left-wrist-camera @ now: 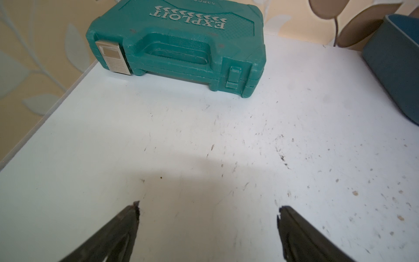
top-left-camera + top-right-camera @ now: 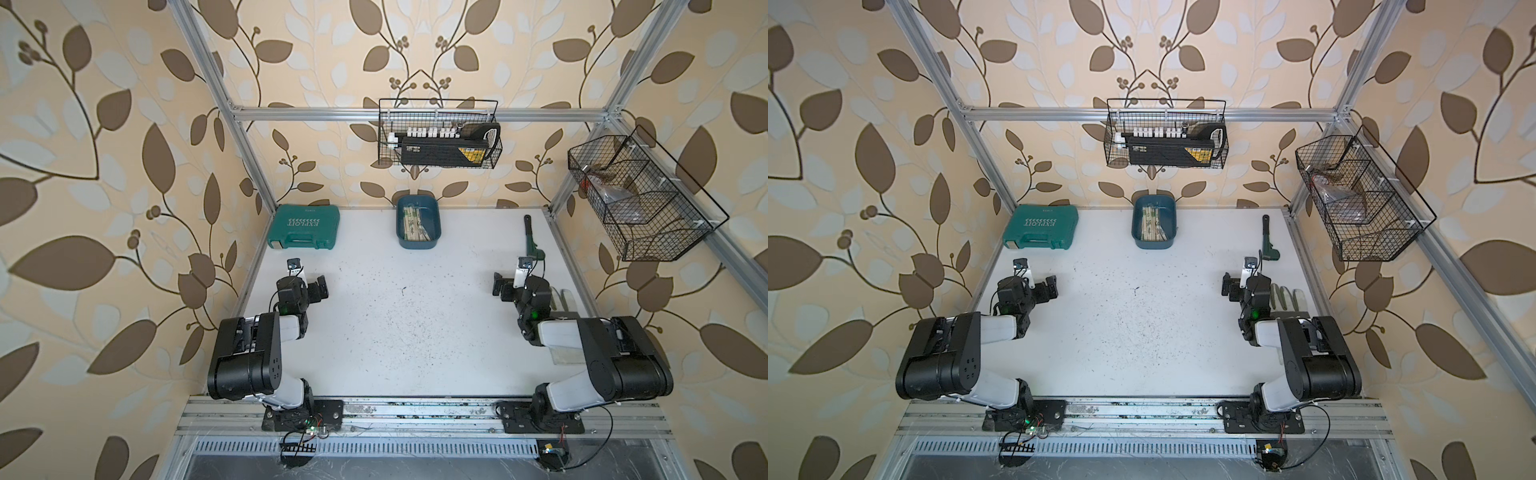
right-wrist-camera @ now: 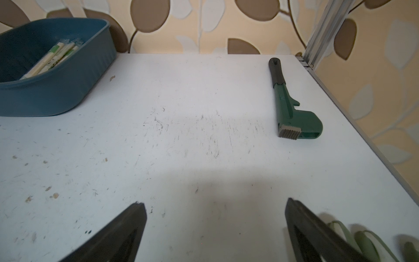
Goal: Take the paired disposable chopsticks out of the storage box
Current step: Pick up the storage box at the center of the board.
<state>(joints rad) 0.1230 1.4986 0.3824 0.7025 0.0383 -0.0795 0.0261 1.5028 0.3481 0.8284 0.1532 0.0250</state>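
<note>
In a top view, midway along the counter's far edge: storage box (image 2: 419, 244) holding the paired disposable chopsticks (image 2: 412, 224), well apart from both arms.

Left wrist: left gripper (image 1: 208, 207) fingers apart, empty; "EXPLOIT" legible on the tool case (image 1: 176, 52).

Right wrist: right gripper (image 3: 215, 203) fingers apart, empty.

Likely to slip on slick sleeves, grab several pairs, or drag the box.
</note>
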